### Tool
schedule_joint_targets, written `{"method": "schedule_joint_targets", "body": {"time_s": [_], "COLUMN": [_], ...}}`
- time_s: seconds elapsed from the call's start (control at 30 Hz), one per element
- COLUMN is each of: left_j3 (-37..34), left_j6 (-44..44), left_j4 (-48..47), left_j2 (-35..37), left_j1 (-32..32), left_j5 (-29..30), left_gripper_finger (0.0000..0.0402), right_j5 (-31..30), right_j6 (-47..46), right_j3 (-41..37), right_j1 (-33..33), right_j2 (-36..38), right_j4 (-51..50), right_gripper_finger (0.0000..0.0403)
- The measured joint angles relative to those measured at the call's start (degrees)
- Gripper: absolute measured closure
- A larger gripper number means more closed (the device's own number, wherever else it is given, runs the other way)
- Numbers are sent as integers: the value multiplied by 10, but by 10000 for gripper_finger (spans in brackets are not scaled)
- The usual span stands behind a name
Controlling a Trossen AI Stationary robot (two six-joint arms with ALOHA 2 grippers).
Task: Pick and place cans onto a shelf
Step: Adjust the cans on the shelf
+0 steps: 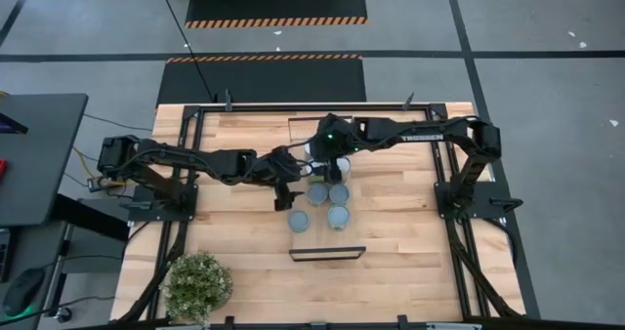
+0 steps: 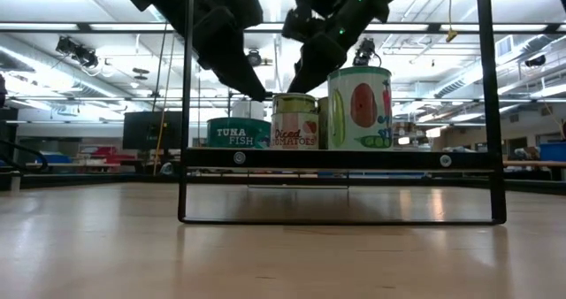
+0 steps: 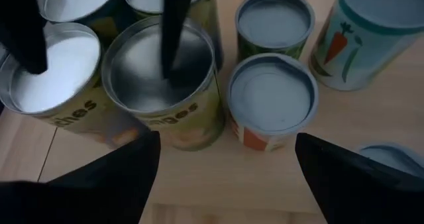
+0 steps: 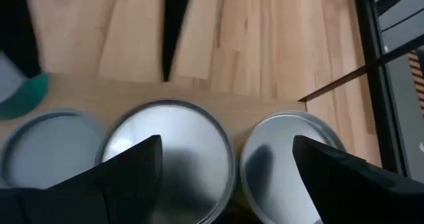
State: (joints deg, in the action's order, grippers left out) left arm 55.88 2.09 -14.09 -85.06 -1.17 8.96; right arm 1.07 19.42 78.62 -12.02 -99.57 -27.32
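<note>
Several small metal cans with silvery pale-blue round tops (image 1: pixel 322 198) were seen clustered at the middle of the light plank tabletop (image 1: pixel 410 247), as viewed from above, with four of them set in a square towards the near side and others partly hidden under the arms. The left gripper (image 1: pixel 283 188) was held just left of the cluster, its dark fingers (image 3: pixel 119 181) spread wide apart and closed on nothing; beyond them, in the left wrist view, a yellow-green labelled can with a shiny recessed lid (image 3: pixel 162 85) was shown touching its neighbours. The right gripper (image 1: pixel 327 154) was poised over the far cans, its fingers (image 4: pixel 126 174) likewise parted, with one bright silver lid (image 4: pixel 169 148) lying between them and a second lid (image 4: pixel 291 151) just beside it. The long narrow light-wood shelf with thin black end frames (image 1: pixel 327 254) lay near the front of the table, apart from the cans. At table height, a teal tuna tin (image 2: pixel 239 133), a diced-tomato can (image 2: pixel 294 122) and a taller vegetable-printed can (image 2: pixel 360 109) were seen side by side beyond it. A bushy green plant (image 1: pixel 198 284) stood at the near left corner.
</note>
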Motion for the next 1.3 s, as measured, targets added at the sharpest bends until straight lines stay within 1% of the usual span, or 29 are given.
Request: {"method": "schedule_joint_targets", "body": {"time_s": [0.27, 0.43, 0.6, 0.7, 0.77, 0.8, 0.9, 0.97, 1.1, 1.23, 1.3], "left_j3": [0, 0, 0, 0, 0, 0, 0, 0, 5, 21, 30], "left_j6": [1, 8, 20, 27, 16, 16, 16, 16, 30, 50, 52], "left_j4": [-12, -12, -8, -4, 3, 6, 9, 5, 0, -6, -7], "left_j2": [0, 0, 0, -3, -12, -16, -18, -17, -15, -15, -15], "left_j1": [0, 0, 2, 2, 9, 13, 30, 40, 54, 63, 60], "left_j5": [0, -2, -33, -64, -67, -67, -63, -58, -46, -16, -15], "left_gripper_finger": [45, 45, 45, 45, 45, 45, 45, 45, 45, 45, 48], "right_j5": [2, 7, -9, -16, -22, -34, -100, -118, -124, -157, -162], "right_j6": [12, 14, 13, 6, -3, -9, -29, -46, -75, -101, -115], "right_j3": [6, 11, 48, 51, 51, 51, 49, 40, 6, -56, -85], "right_j1": [-27, -32, -4, 20, 41, 53, 90, 110, 146, 165, 168], "right_j2": [-6, -6, 6, 15, 20, 24, 36, 54, 102, 148, 168], "right_j4": [3, -5, -32, -46, -73, -88, -140, -153, -153, -129, -108], "right_gripper_finger": [55, 55, 55, 55, 55, 55, 55, 55, 55, 55, 55]}}
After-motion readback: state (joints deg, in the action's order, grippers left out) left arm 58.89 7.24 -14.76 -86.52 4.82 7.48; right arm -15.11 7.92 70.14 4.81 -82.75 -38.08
